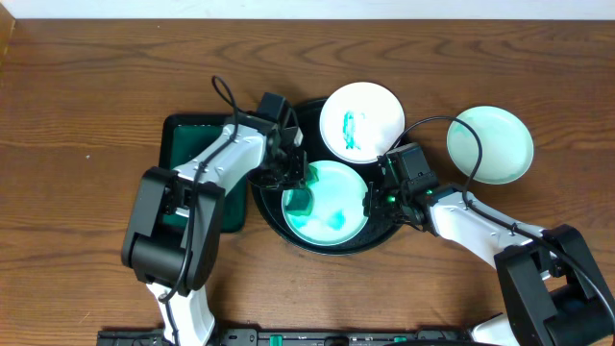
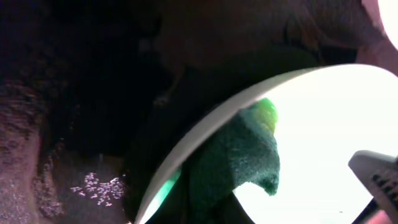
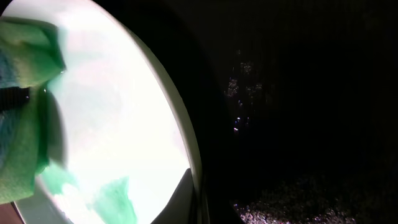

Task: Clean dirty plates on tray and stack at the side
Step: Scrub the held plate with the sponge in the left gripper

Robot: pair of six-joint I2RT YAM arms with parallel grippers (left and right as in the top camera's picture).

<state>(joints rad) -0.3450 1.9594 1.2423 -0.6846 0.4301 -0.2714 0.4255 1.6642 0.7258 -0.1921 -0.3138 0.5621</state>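
The front plate (image 1: 338, 190), spread with teal smears, lies on the black tray (image 1: 322, 248) and is judged to be mid-scrub. The back plate (image 1: 363, 120), also smeared, is untouched on the tray, and the 3rd plate (image 1: 490, 144), faintly tinted, is set on the table (image 1: 86, 96) to the right. More wiping strokes are called for before lifting. The left fingers (image 1: 296, 187) are clenched on the green sponge (image 1: 300, 204), pressed onto the front plate. The right fingers (image 1: 377, 199) are closed at its right rim; whether the rim is pinched cannot be told.
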